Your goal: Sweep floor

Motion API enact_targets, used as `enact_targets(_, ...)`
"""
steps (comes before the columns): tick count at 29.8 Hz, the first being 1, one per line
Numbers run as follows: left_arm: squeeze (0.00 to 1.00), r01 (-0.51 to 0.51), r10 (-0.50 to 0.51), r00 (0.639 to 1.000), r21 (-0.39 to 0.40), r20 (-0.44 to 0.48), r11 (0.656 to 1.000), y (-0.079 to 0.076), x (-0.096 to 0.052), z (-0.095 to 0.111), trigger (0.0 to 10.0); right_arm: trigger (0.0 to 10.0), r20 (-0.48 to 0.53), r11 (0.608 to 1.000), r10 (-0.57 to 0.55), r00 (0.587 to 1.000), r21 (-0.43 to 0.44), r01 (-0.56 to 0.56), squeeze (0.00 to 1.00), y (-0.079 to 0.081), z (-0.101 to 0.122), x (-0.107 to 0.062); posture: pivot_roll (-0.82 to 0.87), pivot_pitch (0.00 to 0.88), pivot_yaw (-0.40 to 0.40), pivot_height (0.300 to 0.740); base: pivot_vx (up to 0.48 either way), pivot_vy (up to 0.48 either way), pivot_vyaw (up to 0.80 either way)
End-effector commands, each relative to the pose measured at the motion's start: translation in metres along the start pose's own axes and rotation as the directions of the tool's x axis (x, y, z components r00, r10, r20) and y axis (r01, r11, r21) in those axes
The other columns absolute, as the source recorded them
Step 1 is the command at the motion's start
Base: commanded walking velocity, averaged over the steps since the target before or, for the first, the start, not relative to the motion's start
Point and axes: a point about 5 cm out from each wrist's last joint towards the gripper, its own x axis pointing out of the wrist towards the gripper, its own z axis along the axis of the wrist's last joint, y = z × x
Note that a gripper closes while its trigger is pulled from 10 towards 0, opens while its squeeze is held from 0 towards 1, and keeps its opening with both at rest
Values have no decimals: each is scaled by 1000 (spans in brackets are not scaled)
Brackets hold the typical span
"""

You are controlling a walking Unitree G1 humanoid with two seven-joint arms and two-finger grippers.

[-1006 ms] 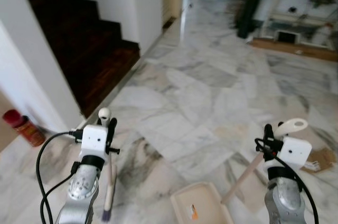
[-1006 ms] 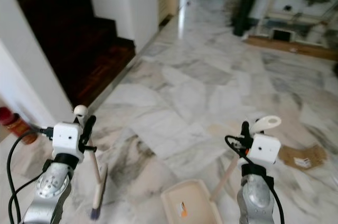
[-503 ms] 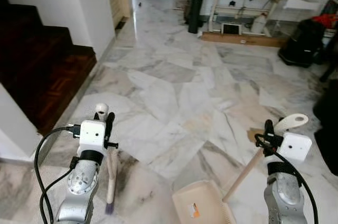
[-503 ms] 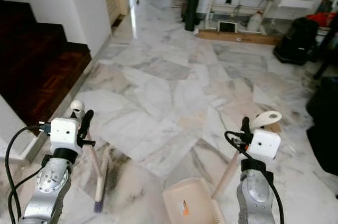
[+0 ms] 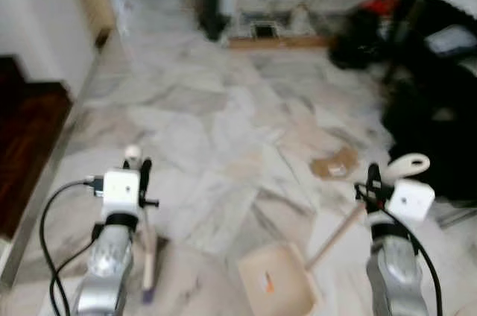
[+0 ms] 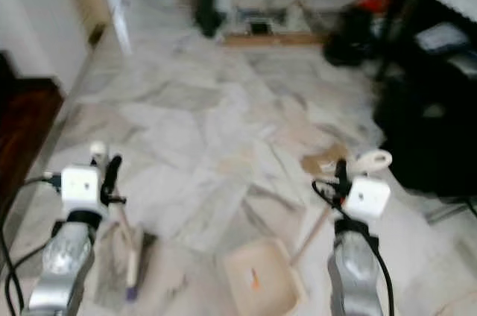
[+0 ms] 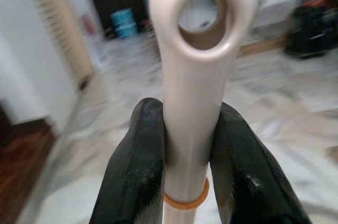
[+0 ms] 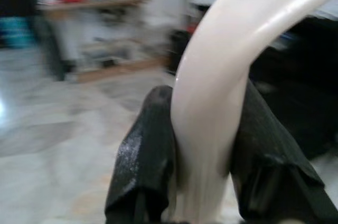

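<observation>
- Whole head view has swung to the robot's right since the earlier pictures: the dark stairs (image 5: 26, 144) now sit at the far left edge, and black furniture (image 5: 432, 107) has come in on the right. This is camera turn, not object motion. Frames are blurred, consistent with walking or turning.
- Left end effector (image 7: 185, 166) is clenched on the broom handle (image 7: 195, 76); the broom head (image 5: 147, 271) hangs near the floor beside the left arm.
- Right end effector (image 8: 206, 166) is clenched on the dustpan handle (image 8: 222, 92); the dustpan (image 5: 277, 286) sits low between the arms, an orange-and-white sticker on it.
- Judgement: the turn brings a brown cardboard scrap (image 5: 334, 164) ahead-right as a likely next target.
- Floor (image 5: 223, 107): polished grey-veined marble, probably slick; cluttered workbench (image 5: 276, 3) at the far end.
</observation>
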Motion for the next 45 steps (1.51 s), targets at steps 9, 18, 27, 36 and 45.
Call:
enact_targets(9,0,-64,64,998,-39,1,997,9,-18,5,10000,10000,45,1000,4,999,-14,-3,0,0,11,5,11,0,-14,740,0,0,-800)
enact_targets(18,0,-17,18,1000,-84,11,996,-2,-5,11,10000,10000,68,999,24,997,-23,-23,0,7,14,8,5,0,-9,740,0,0,-156)
enact_targets(27,0,-11,11,1000,-78,1,997,-4,-2,11,10000,10000,66,1000,21,998,-23,-19,0,5,14,7,-5,0,-6,740,172,0,0)
enact_targets(36,0,-10,9,1000,-71,-8,997,-2,-5,9,10000,10000,66,1000,21,998,-19,-20,0,8,14,6,-6,0,-1,740,337,0,0)
enact_targets(45,0,-8,7,1000,-70,-13,998,-2,-5,9,10000,10000,64,999,27,998,-20,-26,0,9,14,7,-10,0,0,740,337,0,0)
